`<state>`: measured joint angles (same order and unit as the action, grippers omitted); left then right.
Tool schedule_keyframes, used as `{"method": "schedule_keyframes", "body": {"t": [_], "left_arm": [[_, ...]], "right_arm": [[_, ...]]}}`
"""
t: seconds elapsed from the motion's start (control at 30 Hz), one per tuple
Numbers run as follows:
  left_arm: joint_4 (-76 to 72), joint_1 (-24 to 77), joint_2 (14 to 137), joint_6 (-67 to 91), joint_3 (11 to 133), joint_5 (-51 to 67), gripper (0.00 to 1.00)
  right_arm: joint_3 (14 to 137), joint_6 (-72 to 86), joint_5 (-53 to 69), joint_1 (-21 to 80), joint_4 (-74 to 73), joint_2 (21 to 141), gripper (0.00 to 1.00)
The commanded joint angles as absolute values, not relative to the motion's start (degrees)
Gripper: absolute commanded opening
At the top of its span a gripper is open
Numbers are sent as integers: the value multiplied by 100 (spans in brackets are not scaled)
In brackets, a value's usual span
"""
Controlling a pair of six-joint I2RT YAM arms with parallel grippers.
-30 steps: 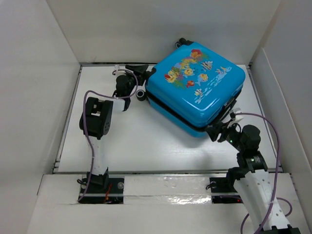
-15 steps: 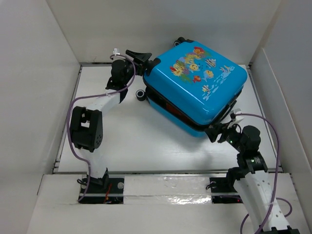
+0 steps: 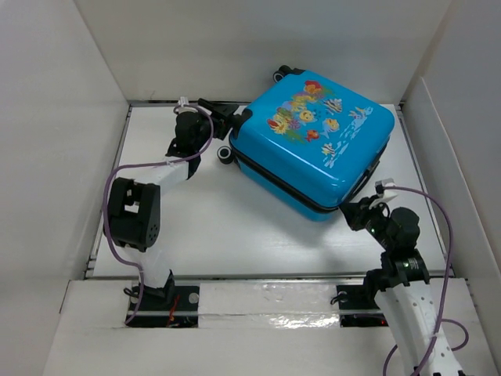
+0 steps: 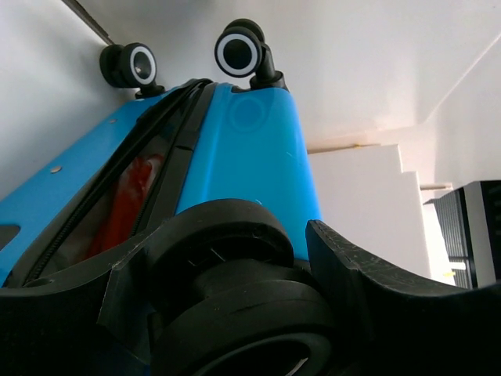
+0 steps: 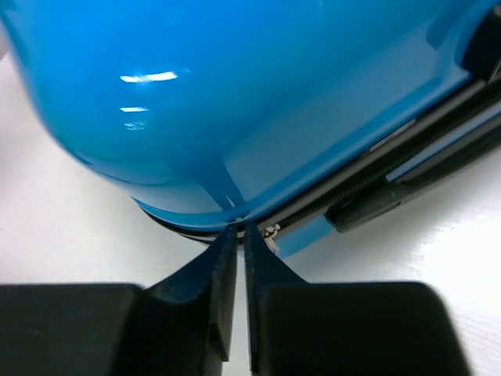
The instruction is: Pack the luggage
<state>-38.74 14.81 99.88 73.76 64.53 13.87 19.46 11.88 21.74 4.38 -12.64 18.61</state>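
We see the luggage [image 3: 313, 145] lying on the table [image 3: 219, 227] toward the far right. The left end effector [image 3: 233, 119] spreads open around a wheel [image 4: 235, 290] at its left corner. The right end effector [image 5: 240, 239], fingers pressed together, touches its near zipper seam.

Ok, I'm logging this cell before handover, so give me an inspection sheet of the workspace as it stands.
Surface: white table, bare around the case.
Job's things: blue luggage lying flat, seam gaping, something red inside.
Clutter: nothing seen.
Grippers: left gripper around a luggage wheel; right gripper nearly shut at the zipper seam, grip on anything unclear.
Cables: purple cables looping along both arms.
Surroundings: white walls on three sides.
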Motion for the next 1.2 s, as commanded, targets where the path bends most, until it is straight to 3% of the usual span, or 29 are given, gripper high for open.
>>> {"method": "schedule_keyframes", "body": {"t": [0.0,0.1,0.47,0.7,1.07,1.17], "left_arm": [[-5194,1292,9843,7154,6679,1441,0],[-5150,1292,9975,7075,6689,1424,0],[-5458,1239,10547,7031,6407,1529,0],[-5774,1239,10582,7286,6284,1775,0],[-5142,1406,9528,7453,7057,1986,0],[-4957,1459,9343,7444,7137,2012,0]], "right_arm": [[1828,1318,1942,404,-1011,1854,18],[1784,1266,2039,404,-819,2117,38],[1749,1072,2496,404,-361,2726,39],[1740,1266,2505,404,-833,2076,55],[2399,1116,2400,404,-1537,1477,58],[2470,1186,2452,404,-1679,1311,44]]}}
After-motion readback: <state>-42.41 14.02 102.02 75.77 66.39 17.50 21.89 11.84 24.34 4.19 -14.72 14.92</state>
